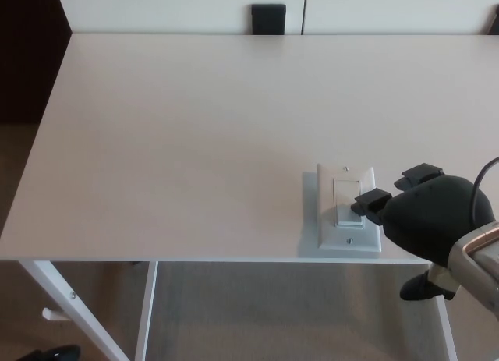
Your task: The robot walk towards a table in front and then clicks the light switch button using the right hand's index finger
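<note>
The light switch (348, 207) is being touched by the right robot hand (425, 221), fingers extended, nothing held; the rocker's edge risks being missed.

Switch plate (348, 209) lies on the table (195, 143), near its front edge, right of centre; right hand (425, 221) just right of it.

A broad white rectangular surface (195, 135) on white slanted metal legs (70, 306) stands over grey carpeted floor (273, 314), pale wall panels (171, 6) behind.
</note>
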{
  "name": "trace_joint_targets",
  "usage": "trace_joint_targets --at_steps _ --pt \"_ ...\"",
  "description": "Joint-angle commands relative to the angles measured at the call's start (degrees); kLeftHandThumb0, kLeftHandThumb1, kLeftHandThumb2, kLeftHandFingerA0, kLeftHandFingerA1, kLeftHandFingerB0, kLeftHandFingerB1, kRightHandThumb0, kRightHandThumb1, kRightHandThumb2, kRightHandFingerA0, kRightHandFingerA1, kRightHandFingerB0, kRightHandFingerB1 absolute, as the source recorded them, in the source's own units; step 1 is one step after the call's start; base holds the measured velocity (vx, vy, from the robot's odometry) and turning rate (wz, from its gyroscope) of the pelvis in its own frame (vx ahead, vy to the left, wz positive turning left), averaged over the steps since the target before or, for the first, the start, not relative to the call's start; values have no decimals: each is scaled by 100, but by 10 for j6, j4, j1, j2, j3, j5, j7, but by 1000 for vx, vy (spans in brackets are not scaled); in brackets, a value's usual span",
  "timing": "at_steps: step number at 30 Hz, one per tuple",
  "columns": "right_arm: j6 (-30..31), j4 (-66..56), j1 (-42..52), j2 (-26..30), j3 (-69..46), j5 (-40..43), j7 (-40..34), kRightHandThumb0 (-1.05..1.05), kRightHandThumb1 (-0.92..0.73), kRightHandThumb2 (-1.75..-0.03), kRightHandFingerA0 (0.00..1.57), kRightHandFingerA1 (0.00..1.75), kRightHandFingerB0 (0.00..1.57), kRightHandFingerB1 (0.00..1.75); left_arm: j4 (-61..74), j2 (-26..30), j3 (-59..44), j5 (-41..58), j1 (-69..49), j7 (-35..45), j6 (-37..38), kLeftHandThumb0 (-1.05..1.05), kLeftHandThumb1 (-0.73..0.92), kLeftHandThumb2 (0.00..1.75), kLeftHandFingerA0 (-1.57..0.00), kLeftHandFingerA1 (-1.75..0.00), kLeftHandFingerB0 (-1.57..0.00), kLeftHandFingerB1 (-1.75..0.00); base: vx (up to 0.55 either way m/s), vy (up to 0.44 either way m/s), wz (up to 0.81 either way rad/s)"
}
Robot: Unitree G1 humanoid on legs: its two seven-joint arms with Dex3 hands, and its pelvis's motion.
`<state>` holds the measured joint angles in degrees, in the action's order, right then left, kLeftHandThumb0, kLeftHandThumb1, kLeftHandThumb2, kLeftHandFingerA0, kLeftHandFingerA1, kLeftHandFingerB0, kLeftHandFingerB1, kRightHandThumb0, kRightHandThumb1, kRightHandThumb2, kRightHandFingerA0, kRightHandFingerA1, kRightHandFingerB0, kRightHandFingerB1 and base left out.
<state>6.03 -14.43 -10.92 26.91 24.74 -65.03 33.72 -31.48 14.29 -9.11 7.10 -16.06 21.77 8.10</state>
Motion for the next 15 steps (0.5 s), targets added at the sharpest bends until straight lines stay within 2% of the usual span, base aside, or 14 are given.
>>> trace_joint_targets --at_steps 1,15 --pt "-6 -7 13 3 1 5 -7 -75 -41 -75 11 40 19 38 6 8 -5 7 -1 4 -19 -37 56 57 -44 -41 -42 -38 0 0 0" --pt "-20 -6 37 5 11 2 -26 -75 -40 -75 12 40 21 38 8 12 -3 1 2 6 -18 -37 56 56 -41 -40 -42 -38 0 0 0"
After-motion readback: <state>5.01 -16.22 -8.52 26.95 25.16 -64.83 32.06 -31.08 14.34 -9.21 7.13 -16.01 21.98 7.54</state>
